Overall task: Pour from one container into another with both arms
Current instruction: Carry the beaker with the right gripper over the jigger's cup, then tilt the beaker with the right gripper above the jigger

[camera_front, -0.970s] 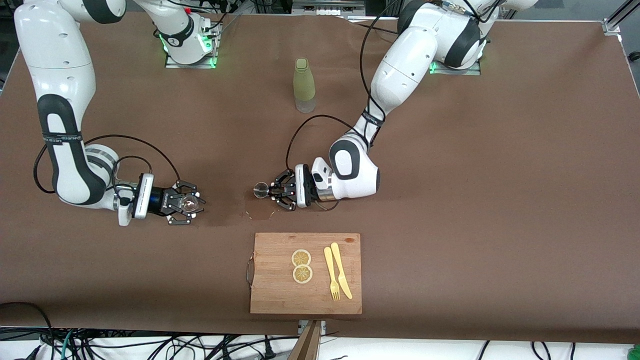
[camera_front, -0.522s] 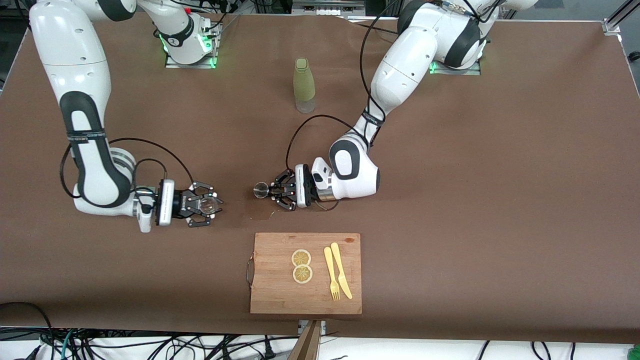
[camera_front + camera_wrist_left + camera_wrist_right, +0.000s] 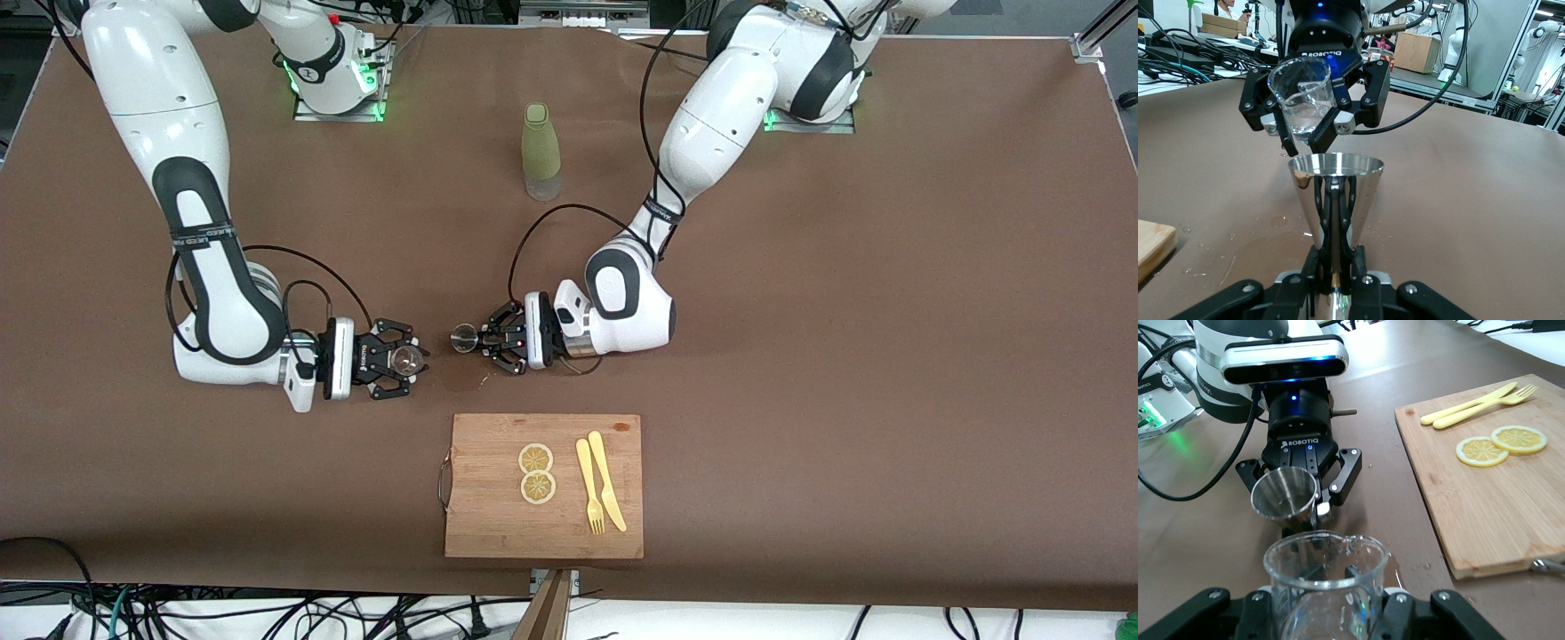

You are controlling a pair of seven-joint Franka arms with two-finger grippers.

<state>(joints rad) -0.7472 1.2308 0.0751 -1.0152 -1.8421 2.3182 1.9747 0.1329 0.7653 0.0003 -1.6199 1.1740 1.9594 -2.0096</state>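
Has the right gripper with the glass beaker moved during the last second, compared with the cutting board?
Yes. The right gripper, shut on the glass beaker, has moved toward the left arm's end of the table, closing on the metal cup; the cutting board stayed put.

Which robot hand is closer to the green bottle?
The left gripper, holding a metal cup, is closer to the green bottle. The right gripper, holding a glass beaker, is farther away.

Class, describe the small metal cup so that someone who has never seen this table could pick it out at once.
Start at the wooden cutting board; farther from the front camera than its handle end, the left gripper is shut on a small, shiny, cone-shaped steel cup. The only other vessel nearby, the clear glass beaker in the right gripper, is see-through, not mirror-bright metal.
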